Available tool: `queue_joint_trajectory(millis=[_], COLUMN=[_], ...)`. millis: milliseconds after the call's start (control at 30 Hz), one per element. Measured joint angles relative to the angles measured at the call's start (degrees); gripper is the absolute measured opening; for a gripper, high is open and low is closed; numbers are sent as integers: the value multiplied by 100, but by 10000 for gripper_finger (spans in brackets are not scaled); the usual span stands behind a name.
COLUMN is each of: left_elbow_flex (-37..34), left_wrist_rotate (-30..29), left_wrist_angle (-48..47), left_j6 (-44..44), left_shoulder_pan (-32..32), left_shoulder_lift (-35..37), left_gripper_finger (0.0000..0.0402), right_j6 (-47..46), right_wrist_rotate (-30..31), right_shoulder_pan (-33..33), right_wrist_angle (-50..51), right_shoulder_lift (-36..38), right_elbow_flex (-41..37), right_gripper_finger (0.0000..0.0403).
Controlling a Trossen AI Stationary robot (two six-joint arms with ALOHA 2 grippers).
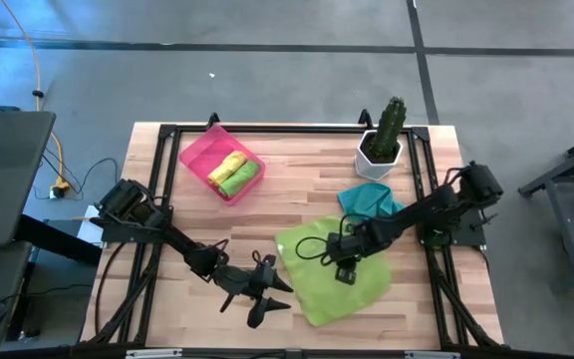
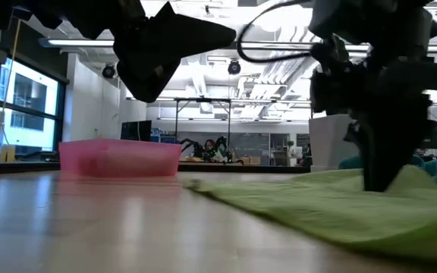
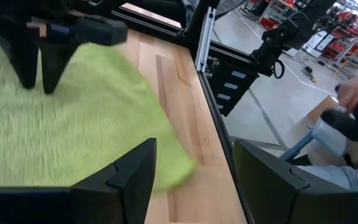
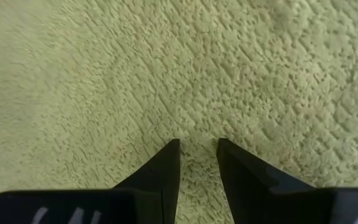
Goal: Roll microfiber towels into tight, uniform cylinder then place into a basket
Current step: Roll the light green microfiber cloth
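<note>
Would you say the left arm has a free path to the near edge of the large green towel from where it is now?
Probably yes. The left tool hangs open just beside the large green towel, with only bare table between them. The right tool presses the towel farther in, away from that edge.

The whole wooden table (image 1: 297, 199) is seen from directly overhead in the high view. In the low view, the tabletop is viewed level from its surface, facing the room beyond. The left wrist view is aimed low across the table toward its edge and the floor. The right wrist view is pointed straight down, very close to the large green towel (image 4: 179, 74). This towel is shared by all four views; the pink basket (image 1: 220, 163) is shared by the high and low views.
</note>
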State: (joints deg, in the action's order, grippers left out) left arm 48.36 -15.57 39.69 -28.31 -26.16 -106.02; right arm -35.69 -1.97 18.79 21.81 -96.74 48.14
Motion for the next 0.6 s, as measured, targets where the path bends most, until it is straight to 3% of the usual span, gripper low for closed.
queue_joint_trajectory(millis=[333, 600], left_elbow_flex=[0, 0], left_wrist_rotate=[0, 17], left_wrist_angle=[21, -227], left_j6=[-9, -15], left_shoulder_pan=[-32, -91], left_shoulder_lift=[0, 0], left_gripper_finger=[202, 202], right_j6=[143, 605], right_wrist_rotate=[709, -141], right_shoulder_pan=[-314, -666], right_wrist_angle=[-2586, -2552], right_shoulder_lift=[-676, -412], right_elbow_flex=[-22, -33], right_gripper_finger=[103, 103])
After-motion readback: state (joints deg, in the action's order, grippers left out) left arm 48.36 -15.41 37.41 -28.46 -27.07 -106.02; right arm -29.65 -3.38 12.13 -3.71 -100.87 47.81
